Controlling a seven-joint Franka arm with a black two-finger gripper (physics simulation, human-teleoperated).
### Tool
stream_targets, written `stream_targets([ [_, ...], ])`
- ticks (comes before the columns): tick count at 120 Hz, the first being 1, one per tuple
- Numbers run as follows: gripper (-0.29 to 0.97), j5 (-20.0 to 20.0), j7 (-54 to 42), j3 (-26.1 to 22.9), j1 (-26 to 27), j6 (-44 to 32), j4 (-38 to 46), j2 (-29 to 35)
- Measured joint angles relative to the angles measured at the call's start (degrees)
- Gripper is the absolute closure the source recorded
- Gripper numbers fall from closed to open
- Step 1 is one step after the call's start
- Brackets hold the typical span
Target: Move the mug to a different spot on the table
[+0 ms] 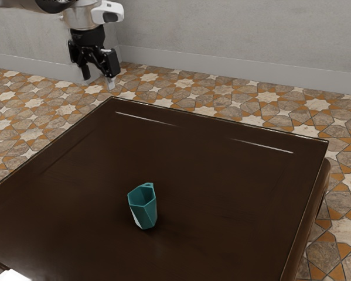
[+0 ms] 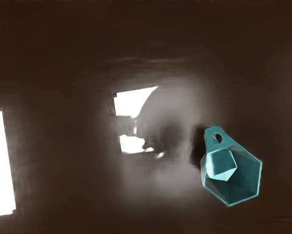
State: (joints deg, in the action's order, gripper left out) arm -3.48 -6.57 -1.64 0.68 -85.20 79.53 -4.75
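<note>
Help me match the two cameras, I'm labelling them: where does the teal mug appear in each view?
Exterior view: the mug stands upright on the dark table, well away from the raised gripper.
Wrist view: the mug is seen from above, beside a pale reflection on the table.
Shared landmark: the glossy dark table under it.

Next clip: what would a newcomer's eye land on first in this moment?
A teal faceted mug stands upright near the middle of the dark, glossy table. The black gripper hangs open, high over the table's far corner at the exterior view's left, well apart from the mug. A star-patterned tile floor surrounds the table.
</note>
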Motion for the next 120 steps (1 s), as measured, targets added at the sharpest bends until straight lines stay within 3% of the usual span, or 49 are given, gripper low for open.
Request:
stream_targets([
  [44, 0.0, -2.38, 6.48, -0.25, 0.12, 0.15, -0.14, -0.37],
  [79, 0.0, -2.36, 9.45, -4.27, 0.68, -0.82, -3.98, -15.96],
  [120, 0.0, -2.19, 11.71, -6.71, 1.05, -2.83, -3.13, -23.55],
])
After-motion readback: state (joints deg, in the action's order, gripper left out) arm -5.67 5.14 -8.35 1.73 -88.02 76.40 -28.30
